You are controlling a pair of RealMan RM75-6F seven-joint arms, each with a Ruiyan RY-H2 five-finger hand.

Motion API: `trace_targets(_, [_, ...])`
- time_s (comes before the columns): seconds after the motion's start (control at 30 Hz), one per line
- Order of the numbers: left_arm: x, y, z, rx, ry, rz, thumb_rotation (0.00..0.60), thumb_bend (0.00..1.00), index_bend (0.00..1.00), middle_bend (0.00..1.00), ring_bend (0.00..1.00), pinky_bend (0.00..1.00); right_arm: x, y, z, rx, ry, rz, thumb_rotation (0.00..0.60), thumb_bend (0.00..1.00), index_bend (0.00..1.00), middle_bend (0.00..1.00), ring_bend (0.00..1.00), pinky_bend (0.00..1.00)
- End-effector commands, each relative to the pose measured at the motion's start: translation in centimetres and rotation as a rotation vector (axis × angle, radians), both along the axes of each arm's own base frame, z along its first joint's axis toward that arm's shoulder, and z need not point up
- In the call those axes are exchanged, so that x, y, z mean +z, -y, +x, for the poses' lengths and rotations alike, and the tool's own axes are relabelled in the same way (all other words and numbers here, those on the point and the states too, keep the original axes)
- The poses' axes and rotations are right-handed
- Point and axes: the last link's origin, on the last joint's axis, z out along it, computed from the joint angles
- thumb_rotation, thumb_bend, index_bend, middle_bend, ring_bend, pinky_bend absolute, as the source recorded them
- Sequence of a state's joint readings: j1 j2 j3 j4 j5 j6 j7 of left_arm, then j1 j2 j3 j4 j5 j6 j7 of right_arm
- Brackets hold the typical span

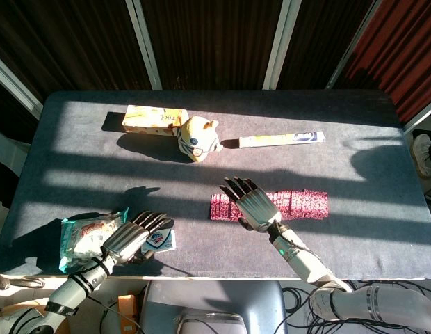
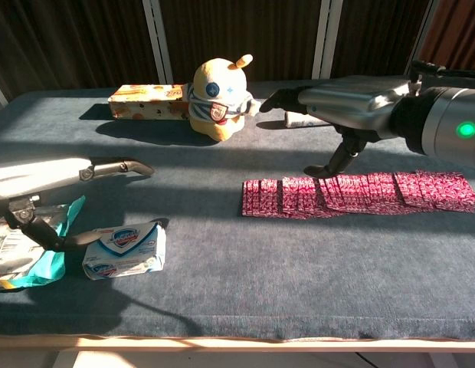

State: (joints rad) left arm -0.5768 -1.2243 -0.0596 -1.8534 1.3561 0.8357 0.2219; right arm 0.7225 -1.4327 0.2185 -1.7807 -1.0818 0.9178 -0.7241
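The pink sachet strip lay flat mid-table in the head view, my right hand spread above its left half, holding nothing. In the chest view, my left hand hovered open over the soap bar, beside a teal packet.

**Where Things Lay on the Table**

On the table, a toy figure stood near the far edge, with a box just behind it to the left and a long narrow roll to its right. Nearer the front, right of centre, a strip of sachets lay crosswise; the right robot hand hung above its left part. At the front left corner, a soap bar lay beneath the left robot hand, a snack packet just to its left.
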Motion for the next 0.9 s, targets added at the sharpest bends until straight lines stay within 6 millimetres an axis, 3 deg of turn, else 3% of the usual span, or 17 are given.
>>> trace_targets(0.03, [0.1, -0.1, 0.1, 0.002, 0.004, 0.006, 0.600, 0.42, 0.00, 0.02, 0.00, 0.04, 0.1, 0.0, 0.0, 0.000, -0.003, 0.000, 0.600, 0.26, 0.00, 0.00, 0.00, 0.14])
trace_targets(0.2, [0.8, -0.3, -0.2, -0.005, -0.006, 0.052, 0.600, 0.42, 0.00, 0.02, 0.00, 0.04, 0.9, 0.3, -0.5, -0.012, 0.003, -0.013, 0.600, 0.26, 0.00, 0.00, 0.00, 0.14])
trace_targets(0.33, [1.9, 0.3, -0.8, -0.011, -0.033, 0.094, 0.600, 0.41, 0.00, 0.02, 0.00, 0.04, 2.8, 0.4, -2.0, -0.035, 0.003, -0.049, 0.600, 0.26, 0.00, 0.00, 0.00, 0.14])
trace_targets(0.5, [4.0, 1.4, -3.2, 0.023, -0.068, 0.185, 0.600, 0.42, 0.00, 0.02, 0.00, 0.04, 6.9, 0.5, -5.9, -0.086, -0.023, -0.137, 0.600, 0.26, 0.00, 0.00, 0.00, 0.14])
trace_targets(0.57, [5.0, 2.2, -4.6, 0.022, -0.097, 0.253, 0.600, 0.42, 0.00, 0.02, 0.00, 0.04, 8.3, 0.5, -7.9, -0.109, -0.047, -0.174, 0.600, 0.26, 0.00, 0.05, 0.02, 0.18])
trace_targets(0.63, [6.1, 3.5, -6.5, 0.034, -0.118, 0.339, 0.600, 0.42, 0.00, 0.02, 0.00, 0.04, 9.8, 0.7, -10.2, -0.124, -0.096, -0.219, 0.600, 0.26, 0.01, 0.24, 0.25, 0.47])
trace_targets(0.7, [6.9, 5.0, -8.5, 0.055, -0.125, 0.410, 0.600, 0.42, 0.00, 0.01, 0.00, 0.04, 10.8, 0.4, -12.8, -0.189, -0.150, -0.215, 0.600, 0.26, 0.04, 0.60, 0.72, 0.91])
trace_targets(0.73, [7.2, 5.7, -9.3, 0.062, -0.126, 0.434, 0.600, 0.42, 0.00, 0.01, 0.00, 0.04, 11.1, 0.4, -13.6, -0.206, -0.174, -0.213, 0.600, 0.27, 0.07, 0.70, 0.85, 0.99])
trace_targets(0.77, [7.5, 6.5, -10.1, 0.070, -0.127, 0.453, 0.600, 0.42, 0.00, 0.01, 0.00, 0.04, 11.3, 0.5, -14.5, -0.220, -0.195, -0.215, 0.600, 0.28, 0.09, 0.75, 0.91, 1.00])
trace_targets(0.9, [8.2, 10.2, -13.2, 0.122, -0.117, 0.486, 0.600, 0.42, 0.00, 0.01, 0.00, 0.03, 11.3, 0.5, -17.8, -0.282, -0.258, -0.198, 0.600, 0.34, 0.11, 0.81, 0.96, 1.00])
